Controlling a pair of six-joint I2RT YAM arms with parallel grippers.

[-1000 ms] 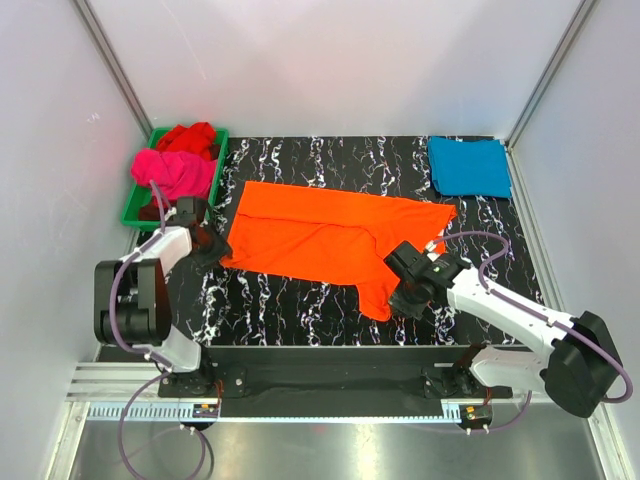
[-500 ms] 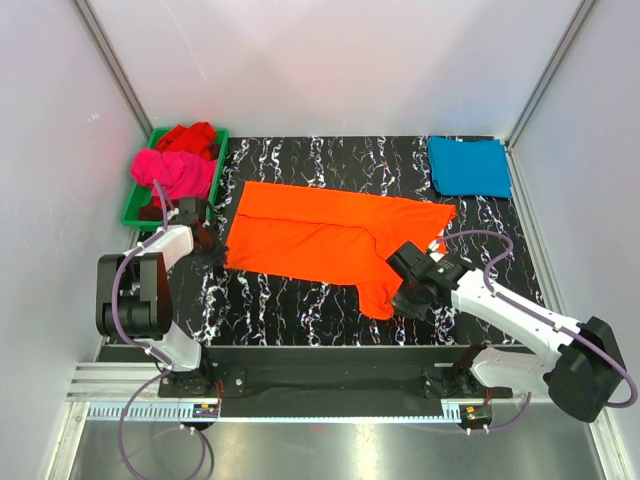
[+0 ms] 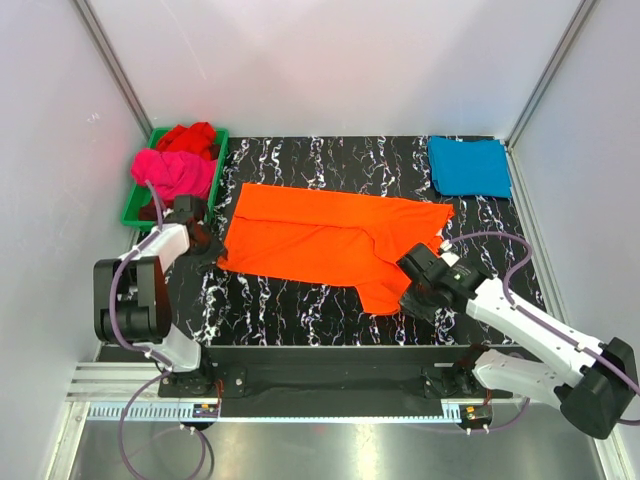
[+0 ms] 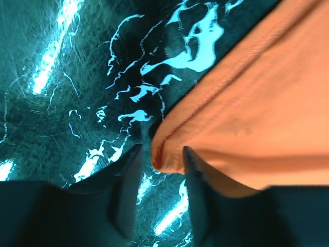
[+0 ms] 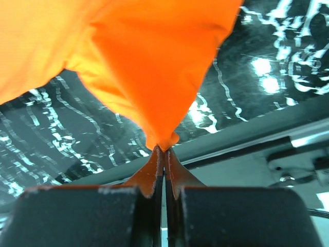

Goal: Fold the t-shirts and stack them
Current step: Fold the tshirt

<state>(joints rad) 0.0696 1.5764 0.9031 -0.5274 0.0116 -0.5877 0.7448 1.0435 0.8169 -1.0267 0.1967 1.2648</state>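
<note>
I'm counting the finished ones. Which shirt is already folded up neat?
The blue shirt, a flat tidy rectangle in the far right corner. The orange shirt lies spread out, and the pink shirt and red shirt sit crumpled in the green tray.

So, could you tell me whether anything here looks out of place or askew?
The orange shirt lies skewed, its near hem pulled into a point where the right gripper pinches it. The pink shirt and red shirt sit crumpled and unfolded in the tray. Nothing looks spilled or damaged.
</note>
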